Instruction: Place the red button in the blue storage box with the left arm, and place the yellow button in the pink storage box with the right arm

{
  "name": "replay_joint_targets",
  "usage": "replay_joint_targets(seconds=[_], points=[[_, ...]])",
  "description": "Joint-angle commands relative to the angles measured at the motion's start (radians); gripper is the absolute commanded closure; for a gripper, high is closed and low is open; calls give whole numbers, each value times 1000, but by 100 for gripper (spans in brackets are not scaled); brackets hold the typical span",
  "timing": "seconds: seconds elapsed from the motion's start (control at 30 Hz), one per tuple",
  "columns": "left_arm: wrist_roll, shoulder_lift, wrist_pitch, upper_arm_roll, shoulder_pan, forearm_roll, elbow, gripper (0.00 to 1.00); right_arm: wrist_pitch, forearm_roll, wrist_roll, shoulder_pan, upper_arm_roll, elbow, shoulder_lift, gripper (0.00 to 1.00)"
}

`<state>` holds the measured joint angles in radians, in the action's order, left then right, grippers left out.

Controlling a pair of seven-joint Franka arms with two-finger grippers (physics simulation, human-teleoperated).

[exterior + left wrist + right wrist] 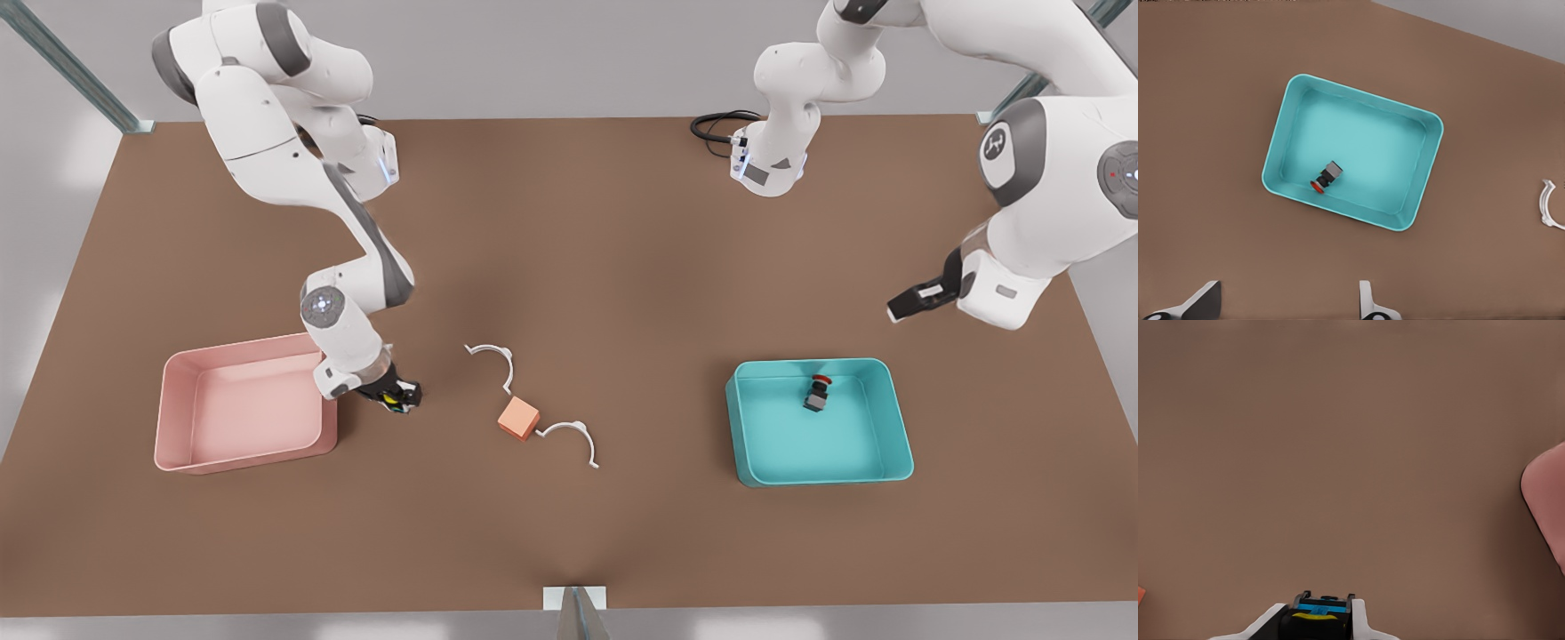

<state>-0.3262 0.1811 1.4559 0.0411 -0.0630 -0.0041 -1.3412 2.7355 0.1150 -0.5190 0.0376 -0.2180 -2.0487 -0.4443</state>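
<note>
The red button (pixel 818 392) lies tipped on its side inside the blue storage box (pixel 827 440), near the box's far wall; the left wrist view looks down on this button (pixel 1326 177) and box (pixel 1368 143). My left gripper (pixel 912 302) hangs open and apart from the box, toward the front view's right; its fingertips (pixel 1205 301) are spread wide. My right gripper (pixel 398 396) is low over the table just beside the pink storage box (pixel 236 413), shut on the yellow button (pixel 1315 616). A corner of the pink storage box (pixel 1548 500) is near it.
A salmon-orange cube (pixel 518 418) sits mid-table between two white curved brackets (pixel 494 356) (pixel 570 437). A bracket (pixel 1548 204) also edges into the left wrist view. A black cable (pixel 716 125) coils at the far table edge.
</note>
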Motion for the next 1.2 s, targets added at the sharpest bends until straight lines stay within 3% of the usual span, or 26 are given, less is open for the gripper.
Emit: replay_joint_targets(seconds=[0.0, 0.4, 0.63, 0.67, 0.7, 0.73, 0.83, 0.97, 1.1, 1.13, 1.17], points=[[345, -6, -5, 2, 17, 1, 0, 0, -51, 8, 356, -34, -1, 9, 16, 65], [404, -26, -12, 0, 45, -2, 0, 0, -195, 2, 763, -285, -8, 62, 58, 65], [403, -28, -12, 0, 45, 0, 0, 0, -310, 0, 847, -381, -8, 55, 50, 60], [404, -34, -12, 0, 45, 0, 0, 0, -332, 0, 855, -389, -9, 56, 52, 48], [404, -34, -12, 0, 45, 0, 0, 0, -332, 2, 853, -390, -9, 56, 52, 17], [404, -35, -12, 0, 45, 0, 0, 0, -332, 2, 852, -390, -9, 58, 52, 0], [403, -35, -11, 0, 45, 0, 0, 0, -530, -2, 837, -390, -52, 171, 59, 0], [403, -43, -14, 0, 45, 0, 0, 0, -859, 2, 738, -381, -159, 447, 70, 0], [403, -43, -16, 0, 43, 0, 0, 0, -1001, 17, 648, -374, -247, 536, 148, 0], [401, -43, -16, 0, 40, 0, 0, 0, -1002, 15, 603, -323, -224, 538, 183, 0], [401, -43, -16, 0, 41, -2, 0, 0, -1002, 14, 576, -217, -121, 538, 217, 0]])
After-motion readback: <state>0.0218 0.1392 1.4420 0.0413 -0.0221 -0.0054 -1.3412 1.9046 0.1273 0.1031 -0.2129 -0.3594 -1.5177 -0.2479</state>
